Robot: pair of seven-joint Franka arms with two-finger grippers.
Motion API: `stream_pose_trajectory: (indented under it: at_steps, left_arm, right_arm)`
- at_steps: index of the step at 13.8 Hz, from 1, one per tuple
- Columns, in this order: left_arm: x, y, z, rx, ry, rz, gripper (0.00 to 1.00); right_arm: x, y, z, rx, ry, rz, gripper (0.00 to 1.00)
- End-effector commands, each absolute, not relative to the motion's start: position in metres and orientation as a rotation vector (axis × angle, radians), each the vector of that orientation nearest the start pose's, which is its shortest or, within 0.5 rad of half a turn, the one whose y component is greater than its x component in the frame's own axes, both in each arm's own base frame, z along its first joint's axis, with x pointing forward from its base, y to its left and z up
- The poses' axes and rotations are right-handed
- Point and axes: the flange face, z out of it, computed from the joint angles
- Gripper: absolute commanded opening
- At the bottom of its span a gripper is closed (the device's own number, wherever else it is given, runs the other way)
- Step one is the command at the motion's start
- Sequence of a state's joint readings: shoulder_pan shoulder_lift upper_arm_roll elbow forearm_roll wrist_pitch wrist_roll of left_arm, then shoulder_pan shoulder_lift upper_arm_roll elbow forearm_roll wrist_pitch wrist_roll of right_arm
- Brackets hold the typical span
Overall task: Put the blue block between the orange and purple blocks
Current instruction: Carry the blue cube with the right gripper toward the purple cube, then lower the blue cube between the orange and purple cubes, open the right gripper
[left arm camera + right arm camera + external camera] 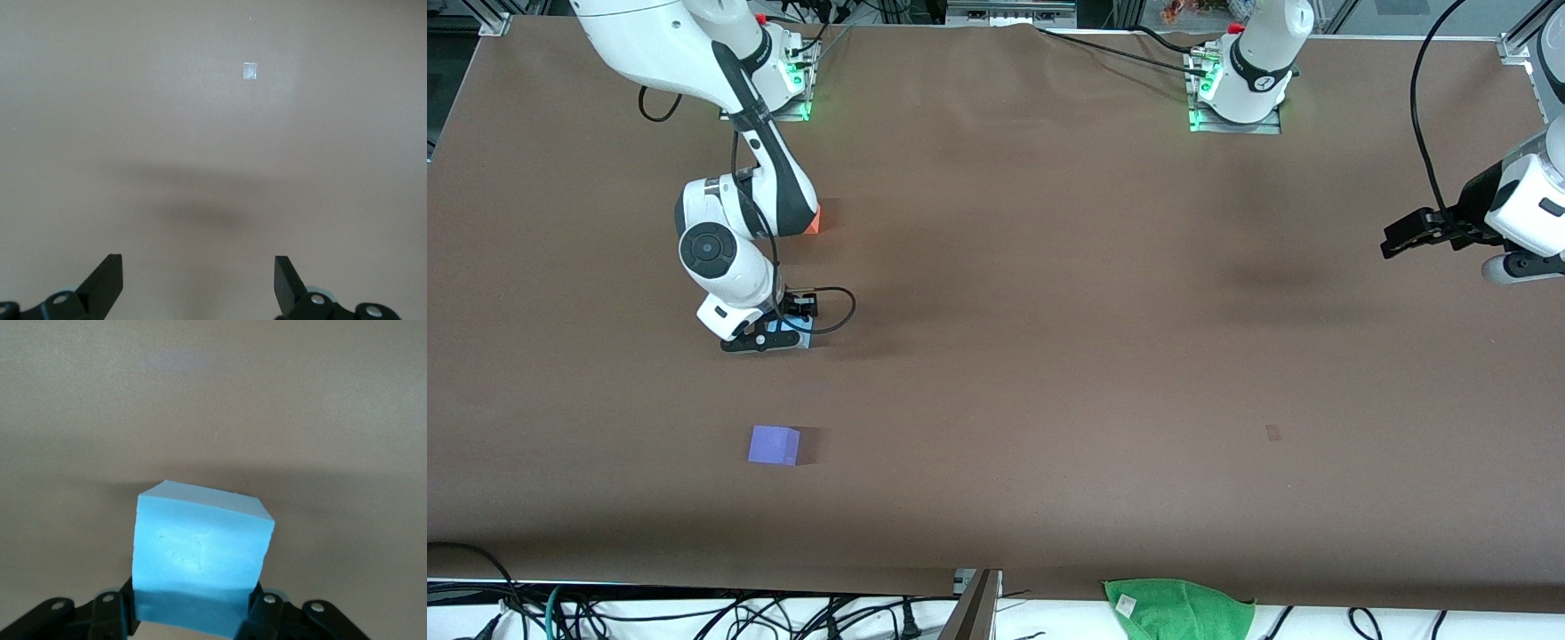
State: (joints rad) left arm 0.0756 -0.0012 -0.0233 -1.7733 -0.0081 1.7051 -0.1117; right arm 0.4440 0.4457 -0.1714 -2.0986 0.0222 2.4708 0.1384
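Observation:
My right gripper (769,340) is shut on the light blue block (800,338) and holds it low at the brown table. This spot is nearer to the front camera than the orange block (813,222) and farther than the purple block (774,444). The right arm hides most of the orange block. In the right wrist view the blue block (200,547) fills the space between the fingers of the right gripper (193,610). I cannot tell if it touches the table. My left gripper (1396,242) waits open and empty over the left arm's end of the table, and it also shows in the left wrist view (199,270).
A small tape patch (1272,433) lies on the table toward the left arm's end, and it also shows in the left wrist view (250,71). A green cloth (1178,609) hangs at the table's front edge. Cables run along the front edge.

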Motion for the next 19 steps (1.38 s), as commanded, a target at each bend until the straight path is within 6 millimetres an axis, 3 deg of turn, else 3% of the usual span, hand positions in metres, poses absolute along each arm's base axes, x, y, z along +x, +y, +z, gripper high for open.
stream_pose_trajectory:
  at_steps: [1,2,3,4,5,7,12,15,19]
  left_arm:
    - [0.555,0.028,0.541,-3.158,-0.238,0.122,1.0]
    - [0.554,0.027,0.541,-3.158,-0.235,0.125,1.0]
    - [0.554,0.026,0.543,-3.158,-0.233,0.12,1.0]
    - [0.554,0.025,0.543,-3.158,-0.23,0.122,1.0]
    - [0.554,0.025,0.544,-3.158,-0.233,0.12,1.0]
    - [0.554,0.024,0.544,-3.158,-0.235,0.12,1.0]
    - [0.553,0.023,0.544,-3.157,-0.242,0.123,1.0]
    - [0.553,0.011,0.54,-3.149,-0.218,0.134,1.0]
    - [0.551,0.01,0.544,-3.143,-0.182,0.141,1.0]
  right_arm:
    - [0.539,0.149,0.204,-3.179,-0.224,0.063,0.31]
    - [0.539,0.149,0.203,-3.178,-0.234,0.058,0.31]
    - [0.539,0.15,0.204,-3.177,-0.241,0.061,0.43]
    - [0.541,0.149,0.207,-3.178,-0.24,0.063,0.74]
    - [0.546,0.15,0.217,-3.175,-0.238,0.044,0.96]
    - [0.561,0.155,0.246,-3.166,-0.28,0.044,0.99]
    - [0.613,0.164,0.351,-3.179,-0.336,0.149,0.99]
    - [0.628,0.172,0.412,-3.176,-0.354,0.162,0.99]
    - [0.637,0.148,0.48,-3.191,-0.291,0.202,0.99]
